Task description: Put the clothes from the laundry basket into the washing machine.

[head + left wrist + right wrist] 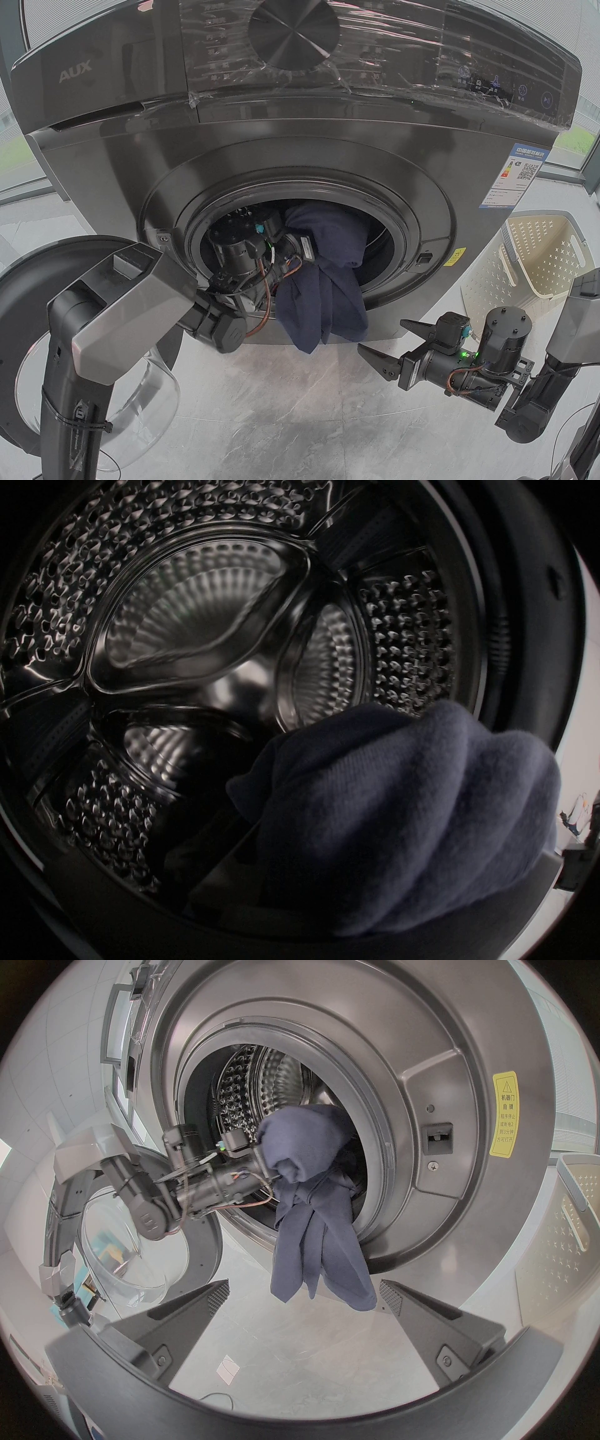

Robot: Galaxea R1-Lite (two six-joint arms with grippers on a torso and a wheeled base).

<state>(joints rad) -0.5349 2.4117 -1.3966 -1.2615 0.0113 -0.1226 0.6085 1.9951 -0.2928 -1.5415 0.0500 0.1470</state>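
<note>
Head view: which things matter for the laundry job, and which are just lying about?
Job: navy garment, washing machine drum, open door, laundry basket.
Just there: energy label, yellow warning sticker, white scrap on the floor.

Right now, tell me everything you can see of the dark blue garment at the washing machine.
The dark blue garment looks like soft, fleecy knit. Its upper part is bunched over the end of the left gripper at the drum mouth. The rest hangs in loose folds over the door rim of the washing machine, outside the drum.
</note>
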